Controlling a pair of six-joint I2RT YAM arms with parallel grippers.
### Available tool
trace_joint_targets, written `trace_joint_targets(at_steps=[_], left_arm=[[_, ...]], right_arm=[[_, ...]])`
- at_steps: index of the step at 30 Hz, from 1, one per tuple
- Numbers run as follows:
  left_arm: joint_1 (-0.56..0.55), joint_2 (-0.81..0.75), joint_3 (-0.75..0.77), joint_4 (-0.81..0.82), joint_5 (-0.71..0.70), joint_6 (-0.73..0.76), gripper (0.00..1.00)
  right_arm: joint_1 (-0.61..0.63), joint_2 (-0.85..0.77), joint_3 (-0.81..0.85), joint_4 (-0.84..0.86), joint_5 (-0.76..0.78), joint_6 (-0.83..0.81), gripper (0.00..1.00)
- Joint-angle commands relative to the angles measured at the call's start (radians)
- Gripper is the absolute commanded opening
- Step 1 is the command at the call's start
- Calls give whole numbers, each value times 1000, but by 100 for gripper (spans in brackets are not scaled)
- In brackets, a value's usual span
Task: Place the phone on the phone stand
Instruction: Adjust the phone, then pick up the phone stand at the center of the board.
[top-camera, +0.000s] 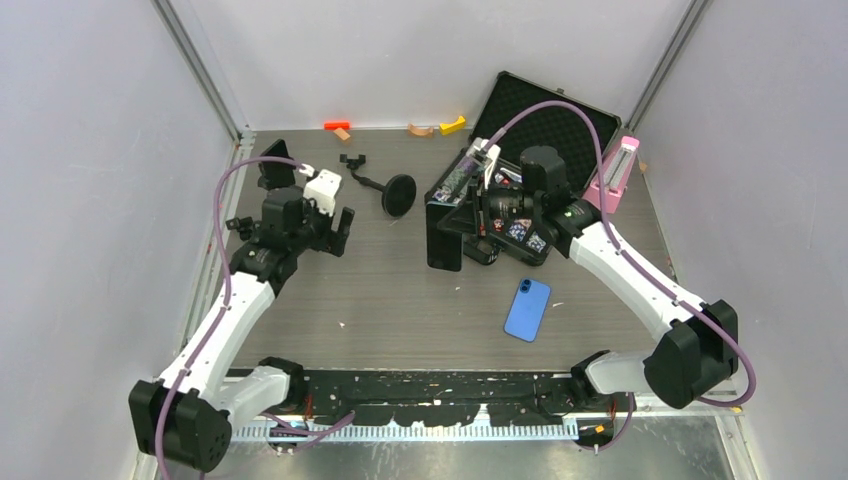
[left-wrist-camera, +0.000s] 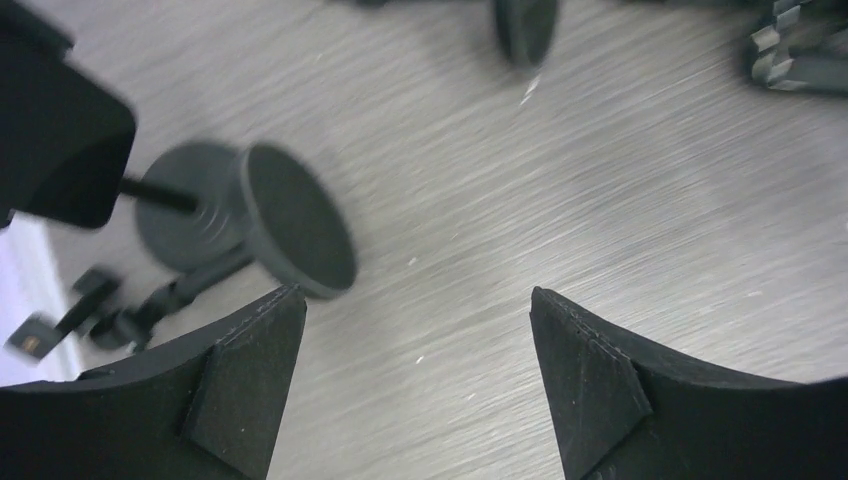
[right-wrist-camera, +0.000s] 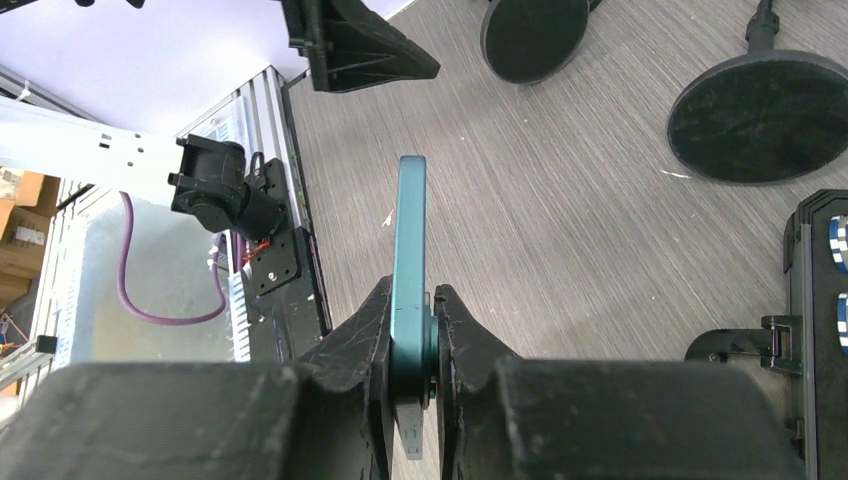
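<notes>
**Bench scene, near to far.**

Nearest the arm bases, a blue phone lies flat on the grey, wood-grained bench. It is glossy with rounded corners, and neither arm touches it.

Beyond it, the right pincer is closed narrow on a teal phone. This is a thin, smooth slab held on edge, its 2 flat faces pressed between matte black pads and its free end pointing away from the wrist.

To the left, the left pincer stands wide and holds nothing. Its 2 wedge-shaped pads hang over bare bench.

Just past it is the phone stand, matte black, with a round disc base, a thin stem and a small bracket at the far end. It lies on its side.

Farthest back are an open black case with a foam-lined lid, a pink object, and small coloured blocks along the wall.

**Step in hand, as judged:** transport. The teal phone is gripped but well apart from the stand.

**Next move, as judged:**
- Carry the phone left to the stand.
- Turn it so 1 flat face meets the bracket.
- Lower it gently.
- The stand looks light and may slide or tip, so the free left pincer may need to steady its base.
</notes>
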Motion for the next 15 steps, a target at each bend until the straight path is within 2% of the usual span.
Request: trace_joint_targets(at_steps=[1, 7, 15], left_arm=[[2, 30, -15, -67, -289, 104, 85], [33, 92, -68, 23, -336, 121, 85], [76, 190, -90, 138, -310, 93, 86]], right_arm=[[2, -30, -1, 34, -21, -17, 0], [0, -22, -6, 32, -30, -20, 0], [0, -14, -16, 38, -40, -20, 0]])
